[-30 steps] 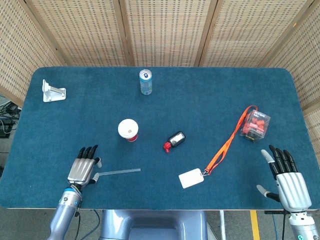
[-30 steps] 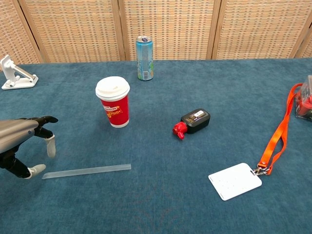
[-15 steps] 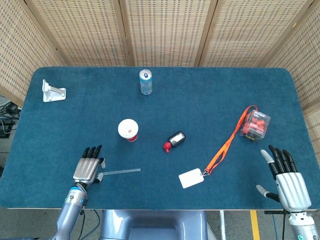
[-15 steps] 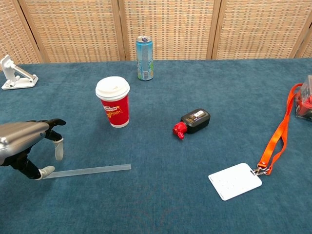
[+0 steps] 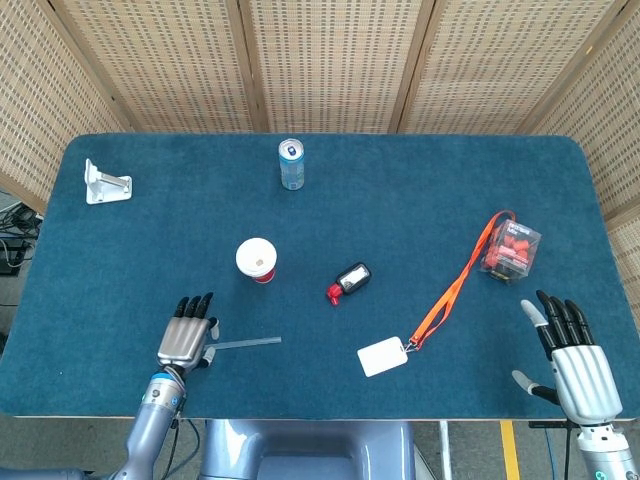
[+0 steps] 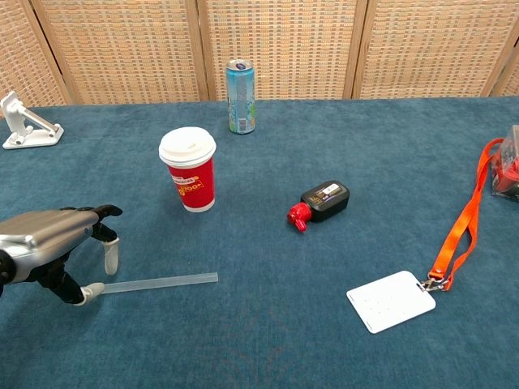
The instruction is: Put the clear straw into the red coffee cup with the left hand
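The clear straw (image 5: pixel 246 344) (image 6: pixel 158 283) lies flat on the blue table near its front edge. My left hand (image 5: pixel 187 334) (image 6: pixel 53 251) hovers over the straw's left end, fingers arched and apart, thumb tip beside that end, holding nothing. The red coffee cup (image 5: pixel 257 260) (image 6: pixel 189 169) with a white lid stands upright behind the straw. My right hand (image 5: pixel 575 355) rests open at the front right, far from both; the chest view does not show it.
A blue can (image 5: pixel 291 164) stands at the back. A small black bottle with a red cap (image 5: pixel 348 280) lies right of the cup. A white badge on an orange lanyard (image 5: pixel 385 355), a box of red items (image 5: pixel 510 248) and a white bracket (image 5: pixel 104 183) are also on the table.
My left hand has moved to the right, from beside the straw's left end to over it. The straw, the cup and the right hand have not moved.
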{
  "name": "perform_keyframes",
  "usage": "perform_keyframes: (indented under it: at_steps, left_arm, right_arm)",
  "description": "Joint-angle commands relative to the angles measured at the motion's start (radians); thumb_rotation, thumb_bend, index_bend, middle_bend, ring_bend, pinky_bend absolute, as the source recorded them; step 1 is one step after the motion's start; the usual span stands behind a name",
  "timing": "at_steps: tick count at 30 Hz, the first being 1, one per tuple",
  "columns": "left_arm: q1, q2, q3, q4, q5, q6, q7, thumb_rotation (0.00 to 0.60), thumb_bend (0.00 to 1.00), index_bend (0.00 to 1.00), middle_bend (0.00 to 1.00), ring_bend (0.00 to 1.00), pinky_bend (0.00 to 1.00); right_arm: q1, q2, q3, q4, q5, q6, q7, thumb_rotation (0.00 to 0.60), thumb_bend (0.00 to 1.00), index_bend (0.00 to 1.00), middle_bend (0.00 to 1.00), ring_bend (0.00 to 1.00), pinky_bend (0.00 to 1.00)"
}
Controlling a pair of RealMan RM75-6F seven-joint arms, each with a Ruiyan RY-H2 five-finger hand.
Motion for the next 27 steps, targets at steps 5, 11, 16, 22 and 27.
perform_keyframes:
  at_steps: [5,11,16,22,27]
  left_arm:
    - [-0.014,-0.018,0.009,0.005,-0.013,0.017,0.014,0.6,0.38,0.51,0.0,0.0,0.01]
    - [-0.03,-0.036,0.006,0.013,-0.026,0.029,0.026,0.6,0.38,0.51,0.0,0.0,0.01]
    - [-0.041,-0.051,0.007,0.018,-0.04,0.038,0.039,0.6,0.38,0.51,0.0,0.0,0.01]
    - [-0.05,-0.064,0.015,0.027,-0.054,0.049,0.053,0.6,0.38,0.51,0.0,0.0,0.01]
    - [-0.054,-0.067,0.017,0.032,-0.059,0.052,0.052,0.6,0.38,0.52,0.0,0.0,0.01]
  right_arm:
    - [0.0,0.002,0.0,0.0,-0.001,0.001,0.005,0.6,0.06,0.15,0.0,0.0,0.0]
    - [-0.001,0.003,-0.002,-0.002,-0.007,0.004,0.007,0.6,0.06,0.15,0.0,0.0,0.0]
    - [0.0,0.003,-0.005,-0.003,-0.012,0.003,0.01,0.6,0.06,0.15,0.0,0.0,0.0]
    - [0.0,0.004,-0.005,-0.003,-0.013,0.004,0.014,0.6,0.06,0.15,0.0,0.0,0.0]
    - [0.0,0.004,-0.007,-0.004,-0.018,0.006,0.015,0.6,0.06,0.15,0.0,0.0,0.0]
